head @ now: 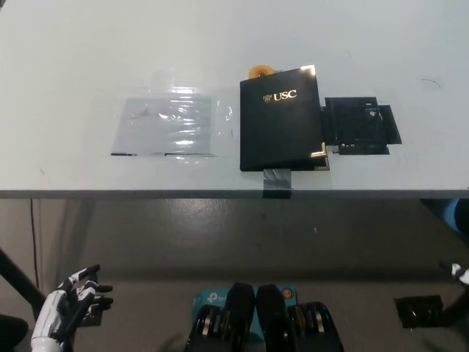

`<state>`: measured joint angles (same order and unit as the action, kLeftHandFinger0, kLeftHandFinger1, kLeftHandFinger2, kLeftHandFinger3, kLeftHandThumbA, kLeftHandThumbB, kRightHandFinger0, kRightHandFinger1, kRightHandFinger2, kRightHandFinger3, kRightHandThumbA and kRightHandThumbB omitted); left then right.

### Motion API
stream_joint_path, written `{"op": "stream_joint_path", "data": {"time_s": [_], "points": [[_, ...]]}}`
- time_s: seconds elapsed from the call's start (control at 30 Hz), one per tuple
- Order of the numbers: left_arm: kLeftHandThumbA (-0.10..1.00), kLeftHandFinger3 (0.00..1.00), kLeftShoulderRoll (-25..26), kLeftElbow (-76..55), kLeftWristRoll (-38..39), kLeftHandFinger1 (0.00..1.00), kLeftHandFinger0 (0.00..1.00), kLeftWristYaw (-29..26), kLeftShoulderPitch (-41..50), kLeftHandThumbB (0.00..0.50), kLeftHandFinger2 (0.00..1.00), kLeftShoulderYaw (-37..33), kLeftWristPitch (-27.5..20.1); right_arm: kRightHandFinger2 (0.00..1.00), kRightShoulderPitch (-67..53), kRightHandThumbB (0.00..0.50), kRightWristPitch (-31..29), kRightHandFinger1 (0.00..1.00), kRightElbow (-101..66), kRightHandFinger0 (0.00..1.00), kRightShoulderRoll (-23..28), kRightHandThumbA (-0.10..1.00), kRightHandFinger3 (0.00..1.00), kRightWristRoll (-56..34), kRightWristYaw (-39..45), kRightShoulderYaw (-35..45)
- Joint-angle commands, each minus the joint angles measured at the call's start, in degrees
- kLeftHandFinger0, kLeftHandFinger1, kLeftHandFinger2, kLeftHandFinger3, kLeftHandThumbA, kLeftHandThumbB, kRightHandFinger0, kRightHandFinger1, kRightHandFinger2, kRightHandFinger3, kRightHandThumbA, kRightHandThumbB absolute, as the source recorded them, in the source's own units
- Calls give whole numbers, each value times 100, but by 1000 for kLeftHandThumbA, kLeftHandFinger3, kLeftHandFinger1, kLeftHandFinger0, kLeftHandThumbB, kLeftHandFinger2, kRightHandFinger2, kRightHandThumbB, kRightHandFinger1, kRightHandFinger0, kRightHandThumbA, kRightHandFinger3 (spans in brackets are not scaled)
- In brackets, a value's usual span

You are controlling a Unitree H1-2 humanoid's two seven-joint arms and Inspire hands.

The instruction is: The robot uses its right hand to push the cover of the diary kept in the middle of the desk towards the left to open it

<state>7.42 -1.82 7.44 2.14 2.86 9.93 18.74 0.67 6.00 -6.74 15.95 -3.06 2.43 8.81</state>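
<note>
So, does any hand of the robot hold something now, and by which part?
Nothing is held. The white left hand hangs open below the desk edge; the right hand is barely visible. The diary lies closed, untouched.

Looked like a robotics lab or test room: plain pale surface with a diary fixed by grey tape, a clear plastic sheet taped down at left, black tape patches at right, bare grey floor on the near side.
</note>
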Motion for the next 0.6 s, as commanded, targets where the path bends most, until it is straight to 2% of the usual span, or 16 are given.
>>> {"op": "stream_joint_path", "data": {"time_s": [0.0,0.17,0.2,0.23,0.33,0.4,0.43,0.47,0.57], "points": [[545,732,54,-201,64,490,595,17,-16,277,515,32,40,837,293,211,417,756,-703,675,181,1000,871,-46,320,-207],[558,733,74,-229,3,502,622,3,-11,260,514,-1,59,834,646,212,648,752,-1158,673,219,1000,860,-76,480,-500],[561,742,80,-230,17,499,630,15,-15,264,515,0,81,824,718,214,579,746,-1188,664,180,1000,851,-36,460,-533],[547,735,51,-234,42,472,608,-21,-35,279,490,30,137,817,873,190,490,746,-1249,662,133,1000,848,-15,464,-593],[542,736,53,-192,83,462,591,5,-51,291,489,51,132,805,1053,182,644,748,-1322,662,74,1000,848,-127,464,-604],[538,743,54,-197,73,459,576,2,-52,288,484,47,136,822,1268,136,743,761,-1311,677,28,1000,872,-243,478,-592],[541,736,52,-198,67,475,601,4,-50,280,485,42,121,846,1500,82,913,779,-1257,715,-72,1000,902,-378,422,-532],[542,737,48,-207,77,489,620,8,-43,280,491,45,117,875,1620,76,1000,807,-1211,759,-100,1000,933,-446,421,-511],[542,736,41,-226,54,489,619,16,30,278,493,22,95,893,1855,101,1183,825,-1014,789,-263,1000,964,-676,365,-370]]}}
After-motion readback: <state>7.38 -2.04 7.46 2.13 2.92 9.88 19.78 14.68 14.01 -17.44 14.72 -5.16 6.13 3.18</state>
